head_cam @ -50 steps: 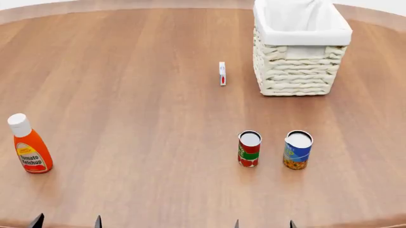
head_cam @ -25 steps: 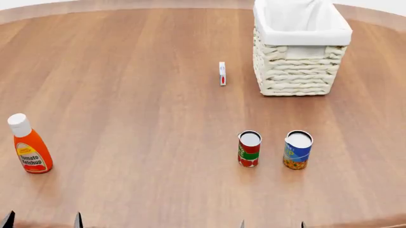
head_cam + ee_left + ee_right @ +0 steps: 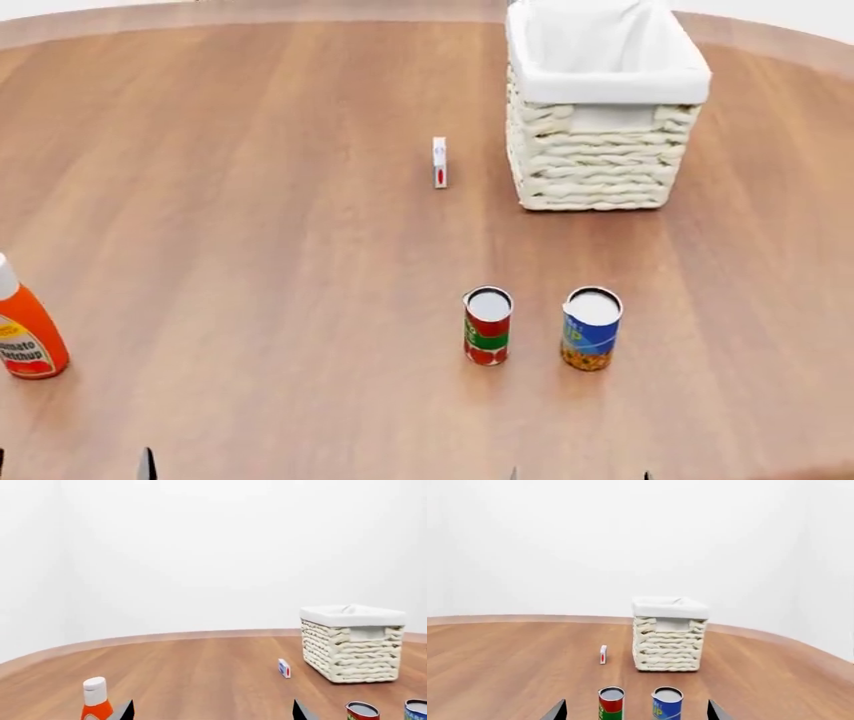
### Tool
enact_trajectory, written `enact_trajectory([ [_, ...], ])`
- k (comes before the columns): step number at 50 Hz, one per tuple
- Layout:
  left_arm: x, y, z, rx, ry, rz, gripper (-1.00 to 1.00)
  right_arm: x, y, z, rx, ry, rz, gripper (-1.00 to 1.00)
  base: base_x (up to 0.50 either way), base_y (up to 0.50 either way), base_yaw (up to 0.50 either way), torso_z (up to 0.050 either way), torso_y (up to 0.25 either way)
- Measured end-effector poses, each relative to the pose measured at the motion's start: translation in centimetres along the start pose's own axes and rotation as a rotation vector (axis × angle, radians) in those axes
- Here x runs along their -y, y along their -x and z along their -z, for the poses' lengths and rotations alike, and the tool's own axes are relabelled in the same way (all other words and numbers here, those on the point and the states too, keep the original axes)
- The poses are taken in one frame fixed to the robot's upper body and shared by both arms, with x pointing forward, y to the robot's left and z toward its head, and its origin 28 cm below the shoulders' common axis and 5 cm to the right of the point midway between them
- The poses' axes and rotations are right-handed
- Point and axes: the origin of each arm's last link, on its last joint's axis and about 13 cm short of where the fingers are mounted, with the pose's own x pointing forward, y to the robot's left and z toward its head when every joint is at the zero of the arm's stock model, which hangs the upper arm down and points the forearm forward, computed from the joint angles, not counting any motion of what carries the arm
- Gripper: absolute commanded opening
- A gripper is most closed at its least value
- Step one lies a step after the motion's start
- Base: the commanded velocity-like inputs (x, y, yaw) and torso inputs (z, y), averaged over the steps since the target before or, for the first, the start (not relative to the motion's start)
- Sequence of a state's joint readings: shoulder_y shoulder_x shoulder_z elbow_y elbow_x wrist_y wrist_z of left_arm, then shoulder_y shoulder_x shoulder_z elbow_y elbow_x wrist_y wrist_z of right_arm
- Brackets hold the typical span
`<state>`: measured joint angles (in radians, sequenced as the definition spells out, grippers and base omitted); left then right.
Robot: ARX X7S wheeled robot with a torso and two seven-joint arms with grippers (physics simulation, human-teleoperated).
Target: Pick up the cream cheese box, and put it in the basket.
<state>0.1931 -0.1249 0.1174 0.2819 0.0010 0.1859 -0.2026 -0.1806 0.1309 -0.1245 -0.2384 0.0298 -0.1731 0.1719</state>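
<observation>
My view has slid right; the box (image 3: 439,162) stands untouched beside the basket (image 3: 595,165), both my grippers wide, empty.

Warm reddish-brown wood grain, streaked lengthwise, across the table (image 3: 267,200). Cream woven wicker on the basket (image 3: 587,160), with a white cloth liner (image 3: 601,60) over the rim. White with blue print and a red oval on the cream cheese box (image 3: 439,163). Red and green label on one can (image 3: 487,328), blue and yellow on the other can (image 3: 590,330); pale grey tops on both. Orange on the ketchup bottle (image 3: 24,338), white cap, red-and-yellow label. Plain white backdrop (image 3: 627,540).
</observation>
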Motion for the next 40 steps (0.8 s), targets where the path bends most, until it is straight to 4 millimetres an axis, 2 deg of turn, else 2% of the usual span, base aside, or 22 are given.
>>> enact_trajectory([
  [27,-0.1,-0.8,0.7,-0.035,0.006,-0.010,1.00,-0.2,-0.4,0.4,-0.013,0.014,-0.012,1.00,0.12,-0.22,0.00,0.000,0.000],
  [40,-0.1,-1.1,1.0,-0.049,0.007,-0.012,1.00,-0.4,-0.5,0.9,-0.036,0.040,-0.017,1.00,0.28,-0.15,0.00,0.000,0.000],
])
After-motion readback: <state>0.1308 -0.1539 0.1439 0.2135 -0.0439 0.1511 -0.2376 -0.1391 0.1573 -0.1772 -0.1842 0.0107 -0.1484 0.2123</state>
